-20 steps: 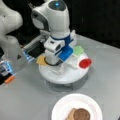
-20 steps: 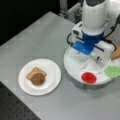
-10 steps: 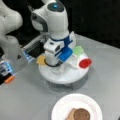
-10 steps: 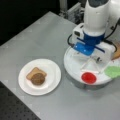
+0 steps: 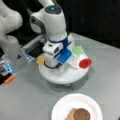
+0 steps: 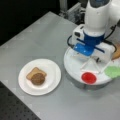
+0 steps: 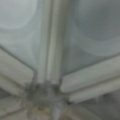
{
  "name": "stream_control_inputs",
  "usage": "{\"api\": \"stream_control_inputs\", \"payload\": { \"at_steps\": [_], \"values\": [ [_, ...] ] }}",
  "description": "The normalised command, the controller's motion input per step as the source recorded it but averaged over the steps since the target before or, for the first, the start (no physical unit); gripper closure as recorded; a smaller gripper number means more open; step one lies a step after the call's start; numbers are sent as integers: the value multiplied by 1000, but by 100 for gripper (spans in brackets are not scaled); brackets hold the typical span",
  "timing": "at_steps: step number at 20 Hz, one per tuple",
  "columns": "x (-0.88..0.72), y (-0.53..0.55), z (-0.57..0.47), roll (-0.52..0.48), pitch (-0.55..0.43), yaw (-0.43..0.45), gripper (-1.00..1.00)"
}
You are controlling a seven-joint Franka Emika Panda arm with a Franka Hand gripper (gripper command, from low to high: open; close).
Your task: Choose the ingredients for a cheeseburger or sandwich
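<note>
The white round divided tray (image 5: 62, 75) (image 6: 72, 65) holds the ingredients. On it lie a red tomato disc (image 5: 85, 63) (image 6: 89, 77), a green lettuce piece (image 5: 78, 50) (image 6: 113, 71) and a yellow cheese square (image 5: 40, 60). My gripper (image 6: 87, 54) is lowered into the middle of the tray, and its fingers are hidden under the hand. The wrist view shows only the tray's white dividers (image 7: 50, 50), very close. A white paper plate (image 5: 62, 107) (image 6: 51, 67) carries a tan toast square (image 6: 33, 72) with the dark brown patty (image 5: 81, 115) (image 6: 38, 78) on top.
The arm's grey base (image 5: 10, 37) stands at a front view's left, with a small orange object (image 5: 9, 79) and a blue-lit box (image 5: 5, 67) beside it. A dark perforated board (image 6: 15, 110) borders the table at a front view's bottom left.
</note>
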Motion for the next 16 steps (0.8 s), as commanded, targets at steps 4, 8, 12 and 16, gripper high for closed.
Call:
{"api": "stream_control_inputs", "payload": {
  "at_steps": [4,8,12,16],
  "values": [
    [-115,37,-142,60,-160,61,-100],
    [-122,41,-128,54,-159,54,-100],
    [-140,53,-133,47,-164,67,-100],
    [-203,52,-156,47,-170,166,-100]
  ]
}}
